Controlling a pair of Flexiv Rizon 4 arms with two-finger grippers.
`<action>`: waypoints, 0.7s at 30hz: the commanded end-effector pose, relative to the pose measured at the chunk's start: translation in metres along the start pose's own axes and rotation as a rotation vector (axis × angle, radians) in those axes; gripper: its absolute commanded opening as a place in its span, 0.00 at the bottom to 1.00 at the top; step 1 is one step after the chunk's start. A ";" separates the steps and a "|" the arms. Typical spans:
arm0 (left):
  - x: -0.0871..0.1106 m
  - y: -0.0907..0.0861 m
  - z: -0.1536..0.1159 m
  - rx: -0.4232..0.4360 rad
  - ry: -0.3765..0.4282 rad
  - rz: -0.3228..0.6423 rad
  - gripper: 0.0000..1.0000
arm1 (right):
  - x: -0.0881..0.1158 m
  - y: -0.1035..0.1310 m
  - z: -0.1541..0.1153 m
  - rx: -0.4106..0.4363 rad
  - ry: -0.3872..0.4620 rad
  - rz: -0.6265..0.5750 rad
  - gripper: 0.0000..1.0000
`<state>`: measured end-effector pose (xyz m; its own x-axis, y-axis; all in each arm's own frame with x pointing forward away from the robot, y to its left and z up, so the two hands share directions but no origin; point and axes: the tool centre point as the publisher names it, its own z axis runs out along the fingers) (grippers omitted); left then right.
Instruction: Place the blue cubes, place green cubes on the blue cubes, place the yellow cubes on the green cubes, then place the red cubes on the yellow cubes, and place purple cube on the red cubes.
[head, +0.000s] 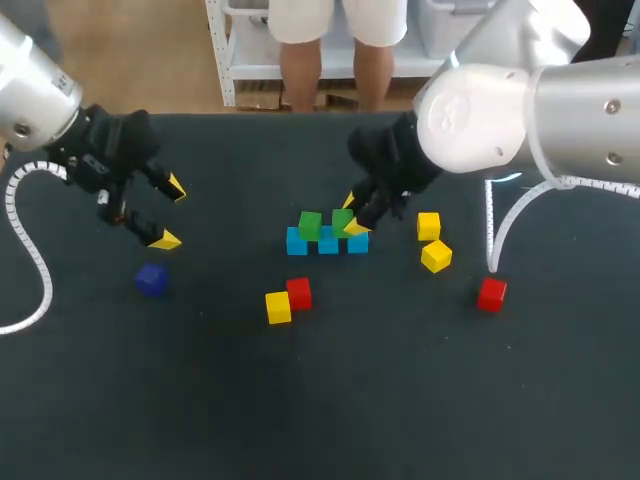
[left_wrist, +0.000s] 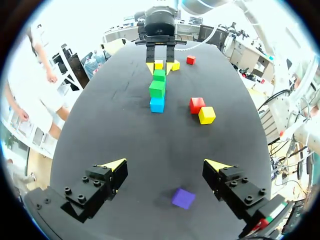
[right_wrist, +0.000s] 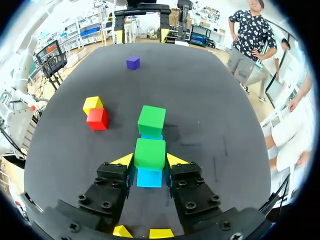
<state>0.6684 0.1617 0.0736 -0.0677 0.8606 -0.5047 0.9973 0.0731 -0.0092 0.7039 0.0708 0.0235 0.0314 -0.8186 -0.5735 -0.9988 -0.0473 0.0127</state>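
Observation:
Three blue cubes (head: 328, 243) lie in a row at mid-table. One green cube (head: 310, 225) rests on the row's left end. My right gripper (head: 352, 216) is shut on a second green cube (head: 342, 221) (right_wrist: 149, 153), held at the top of the blue row (right_wrist: 149, 177), toward its right end; whether it rests there I cannot tell. Out at the left, my left gripper (head: 168, 212) (left_wrist: 166, 167) hangs open and empty above the table, the purple cube (head: 151, 279) (left_wrist: 183, 198) lying below and just in front of it.
A yellow cube (head: 278, 307) and a red cube (head: 299, 293) touch in front of the row. Two yellow cubes (head: 429, 225) (head: 436, 256) lie to its right, and another red cube (head: 491, 294) further right. A person stands behind the far table edge.

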 end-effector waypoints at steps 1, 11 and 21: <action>0.002 -0.001 0.000 -0.003 -0.005 0.003 1.00 | 0.001 -0.002 0.001 -0.004 -0.001 0.000 0.02; 0.002 -0.001 0.000 -0.003 -0.005 0.003 1.00 | 0.002 -0.002 0.001 -0.007 0.000 0.002 0.28; 0.002 -0.001 0.000 -0.003 -0.005 0.003 1.00 | 0.002 -0.002 0.002 -0.007 0.001 0.003 0.34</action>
<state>0.6684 0.1617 0.0736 -0.0678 0.8607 -0.5047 0.9973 0.0731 -0.0092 0.7042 0.0702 0.0211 0.0286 -0.8203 -0.5712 -0.9987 -0.0475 0.0184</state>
